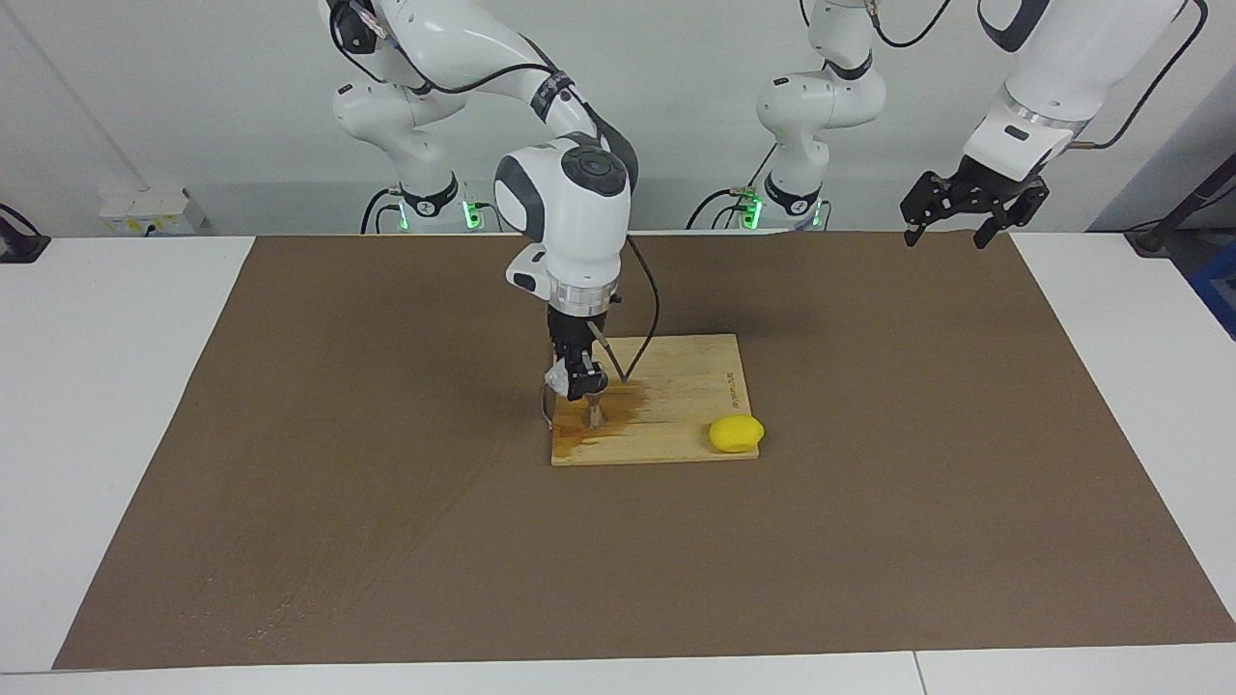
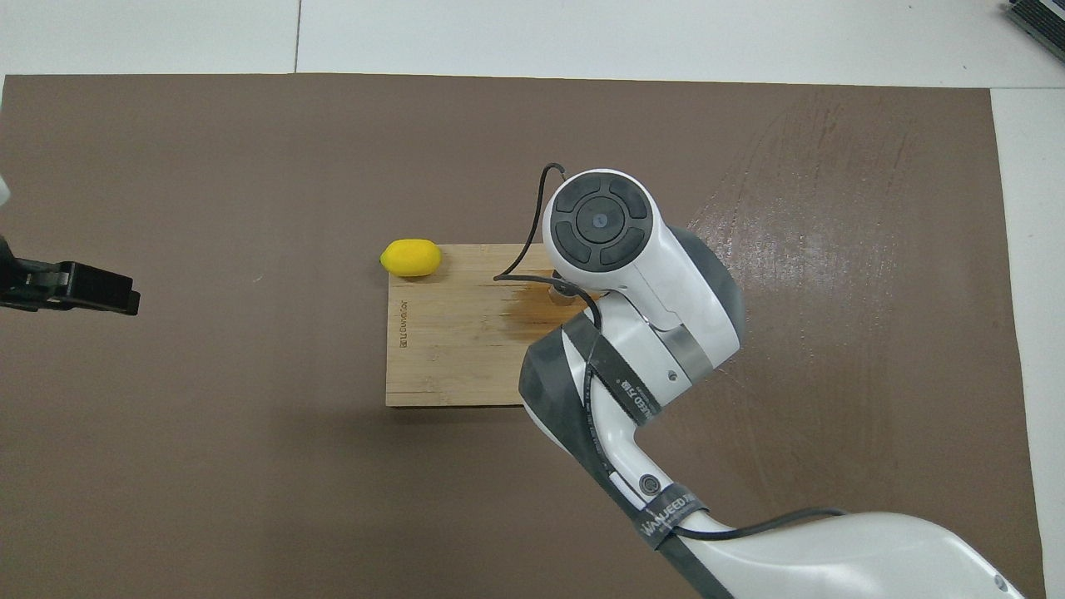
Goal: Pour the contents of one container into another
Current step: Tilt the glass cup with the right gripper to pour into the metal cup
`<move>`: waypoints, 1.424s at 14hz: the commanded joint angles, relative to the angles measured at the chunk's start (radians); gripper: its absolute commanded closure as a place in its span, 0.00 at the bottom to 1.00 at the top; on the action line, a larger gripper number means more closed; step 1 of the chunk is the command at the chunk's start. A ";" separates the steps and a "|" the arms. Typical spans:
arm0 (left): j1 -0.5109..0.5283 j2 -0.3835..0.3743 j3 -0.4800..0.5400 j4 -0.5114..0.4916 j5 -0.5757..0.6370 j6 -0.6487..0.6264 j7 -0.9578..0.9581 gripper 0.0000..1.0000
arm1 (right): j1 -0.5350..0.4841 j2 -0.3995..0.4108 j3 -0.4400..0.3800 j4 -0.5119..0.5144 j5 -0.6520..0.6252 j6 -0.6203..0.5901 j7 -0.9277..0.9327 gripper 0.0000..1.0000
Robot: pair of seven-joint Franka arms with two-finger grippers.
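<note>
Two fingers (image 1: pixel 585 384) of right gripper (image 1: pixel 577 388) closed on cup (image 1: pixel 552 384), low over board (image 1: pixel 676 376) at its end toward the right arm. Cup clear, hanging beside the fingers, close above the wood; tilt too hard to read. Contents not visible.

Jigger (image 1: pixel 593 413) upright on board, just under the gripper and just beside the cup, standing in a brown wet stain (image 1: pixel 628 417) spread along the wood. Lemon (image 1: pixel 736 433) at board's corner toward the left arm's end, well apart from both.

Left gripper (image 1: pixel 970 208) waiting, raised over mat (image 1: pixel 386 531) corner at its own end of the counter (image 1: pixel 126 386), fingers spread, holding nothing.

Likely step: the pour itself, or its tail end, with cup at jigger's mouth. Stain suggests some liquid missed.

Next move calls for: cup's lip kept square over jigger's narrow mouth, slow roll of the wrist, no sideways nudge against jigger, which looks easy to tip. Then cup brought level and set down on bare board clear of jigger before any release.
</note>
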 commanded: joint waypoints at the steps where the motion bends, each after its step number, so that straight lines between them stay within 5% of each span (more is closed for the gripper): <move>1: 0.015 -0.012 -0.011 -0.009 -0.014 -0.010 -0.006 0.00 | -0.009 -0.004 0.009 0.009 0.016 -0.018 0.024 1.00; 20: 0.015 -0.012 -0.011 -0.009 -0.014 -0.009 -0.007 0.00 | -0.118 0.007 0.009 -0.025 0.240 0.054 -0.010 1.00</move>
